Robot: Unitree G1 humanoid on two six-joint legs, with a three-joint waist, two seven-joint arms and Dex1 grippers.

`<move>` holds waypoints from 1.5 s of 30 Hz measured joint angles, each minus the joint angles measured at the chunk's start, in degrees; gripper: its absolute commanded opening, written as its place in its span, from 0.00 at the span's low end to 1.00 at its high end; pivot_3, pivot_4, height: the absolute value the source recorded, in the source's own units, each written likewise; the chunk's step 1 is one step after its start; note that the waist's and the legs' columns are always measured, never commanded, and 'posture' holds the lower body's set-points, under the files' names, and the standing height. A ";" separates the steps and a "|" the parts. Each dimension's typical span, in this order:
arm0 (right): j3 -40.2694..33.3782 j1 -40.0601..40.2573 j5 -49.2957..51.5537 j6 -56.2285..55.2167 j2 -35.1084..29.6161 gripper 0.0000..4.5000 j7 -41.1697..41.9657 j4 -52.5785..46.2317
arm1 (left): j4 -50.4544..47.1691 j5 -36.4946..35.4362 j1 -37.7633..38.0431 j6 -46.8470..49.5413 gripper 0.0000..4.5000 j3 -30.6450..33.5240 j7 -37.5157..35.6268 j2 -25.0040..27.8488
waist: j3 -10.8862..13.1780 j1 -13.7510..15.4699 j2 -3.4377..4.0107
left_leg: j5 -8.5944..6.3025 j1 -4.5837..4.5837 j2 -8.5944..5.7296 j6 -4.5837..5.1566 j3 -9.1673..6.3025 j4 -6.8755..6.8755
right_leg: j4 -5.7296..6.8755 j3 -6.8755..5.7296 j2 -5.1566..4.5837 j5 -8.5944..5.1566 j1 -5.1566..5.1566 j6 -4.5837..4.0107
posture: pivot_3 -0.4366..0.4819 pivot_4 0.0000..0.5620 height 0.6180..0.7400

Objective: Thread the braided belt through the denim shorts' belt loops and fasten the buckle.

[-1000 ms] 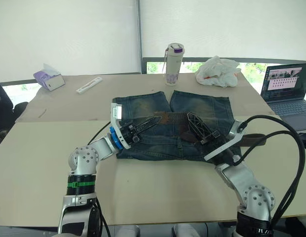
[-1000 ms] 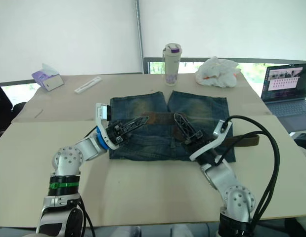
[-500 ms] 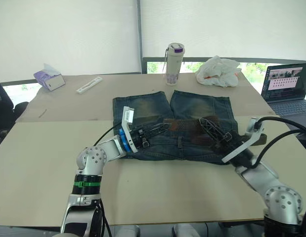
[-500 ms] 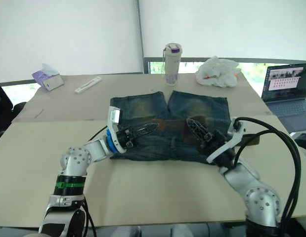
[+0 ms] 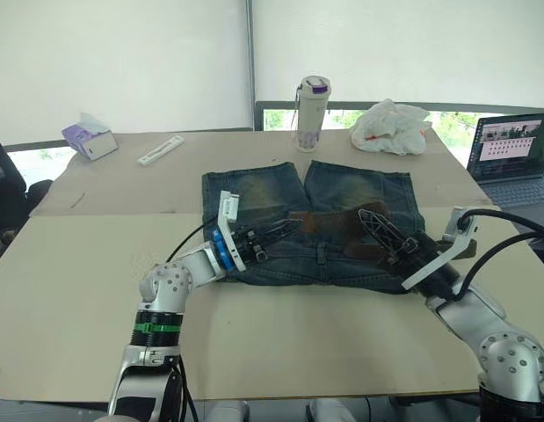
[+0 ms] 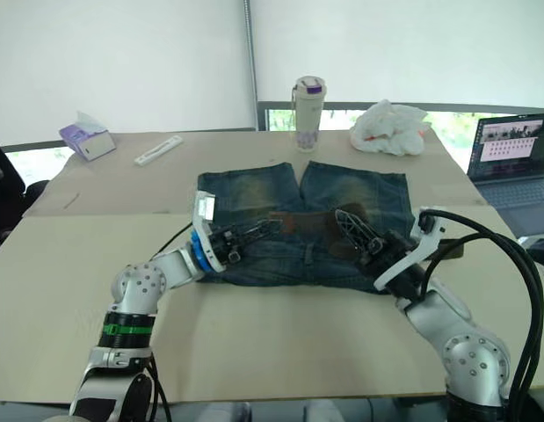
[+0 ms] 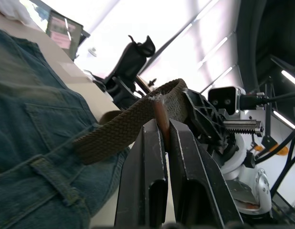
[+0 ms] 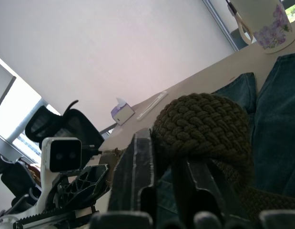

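The head views show the denim shorts (image 5: 311,224) lying flat on the bench (image 5: 78,264), legs pointing away from the robot toward the far edge, waistband on the near side. The braided belt (image 5: 329,221) lies across the shorts, its long axis running left to right, roughly parallel to the waistband. Its right portion passes beyond the shorts' right edge, where a dark end (image 5: 465,250) lies on the bench beside the right arm.

The left tool (image 5: 285,229) reaches in from the shorts' left side, its tips at the belt's left end. The left wrist view adds what the head views cannot resolve: the two fingers (image 7: 152,157) are clenched on the reddish-brown tip of the belt (image 7: 133,124), which curves away from them over the denim toward the other tool.

The right tool (image 6: 351,224) sits over the right leg, on the belt. The right wrist view shows a bunched fold of the braid (image 8: 202,126) grasped between its fingers (image 8: 137,167), lifted clear of the denim.

The buckle cannot be made out, but belt loops are visible.

Beyond the shorts stand a bottle (image 5: 312,102), a white crumpled bag (image 5: 390,126) and a tissue box (image 5: 87,139); a laptop (image 5: 513,154) is at the far right.
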 measured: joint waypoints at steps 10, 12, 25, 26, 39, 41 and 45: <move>5.04 -0.11 -0.43 0.63 0.73 0.70 0.26 0.31 | 0.24 -0.04 0.06 0.24 0.00 0.41 0.24 0.03 | 0.00 -0.07 0.00 | 0.00 0.01 0.00 0.00 -0.01 -0.01 | 0.01 0.01 0.01 0.00 -0.04 0.00 | 0.48 0.27 1.00; 5.82 -0.63 -0.86 0.63 1.09 0.70 0.25 0.75 | 0.19 -0.09 0.07 0.29 0.00 0.36 0.24 0.02 | 0.00 -0.07 0.00 | 0.00 0.00 0.01 0.00 -0.02 -0.01 | 0.02 0.00 0.02 0.00 -0.08 0.00 | 0.48 0.27 1.00; 7.13 -3.72 -4.71 0.65 3.29 0.70 1.56 4.02 | -0.39 -0.10 0.55 0.34 0.00 0.20 -0.04 -0.05 | -0.01 -0.03 0.01 | 0.00 -0.09 0.00 0.00 -0.04 0.00 | 0.07 0.02 0.02 0.02 -0.21 -0.02 | 0.48 0.27 1.00; 7.47 -3.85 -4.89 0.66 3.30 0.70 1.59 4.08 | -0.39 -0.09 0.65 0.32 0.00 0.14 -0.28 -0.05 | -0.01 -0.05 0.02 | 0.00 -0.08 0.00 0.00 -0.03 0.00 | 0.07 0.02 0.02 0.02 -0.21 -0.03 | 0.48 0.27 1.00; 8.31 -4.38 -5.50 0.88 3.80 0.27 1.71 4.65 | -0.33 1.13 1.09 0.01 0.00 -0.47 -2.01 -0.04 | -0.01 -0.03 0.02 | 0.00 -0.10 0.00 0.00 -0.04 0.00 | 0.07 0.02 0.02 0.02 -0.22 -0.03 | 0.48 0.27 1.00; 8.32 -4.37 -5.47 1.48 3.72 0.13 1.77 4.65 | -0.22 1.32 1.09 -0.05 0.00 -0.47 -2.22 -0.03 | -0.01 -0.03 0.02 | 0.00 -0.10 0.00 0.00 -0.04 0.00 | 0.07 0.02 0.02 0.02 -0.22 -0.03 | 0.48 0.27 1.00; 8.21 -4.35 -5.32 2.41 3.64 0.00 1.85 4.63 | 0.51 2.24 1.15 -0.14 0.00 -0.49 -2.80 -0.02 | -0.01 -0.03 0.02 | 0.00 -0.10 0.00 0.00 -0.04 0.00 | 0.07 0.02 0.02 0.02 -0.22 -0.03 | 0.48 0.27 1.00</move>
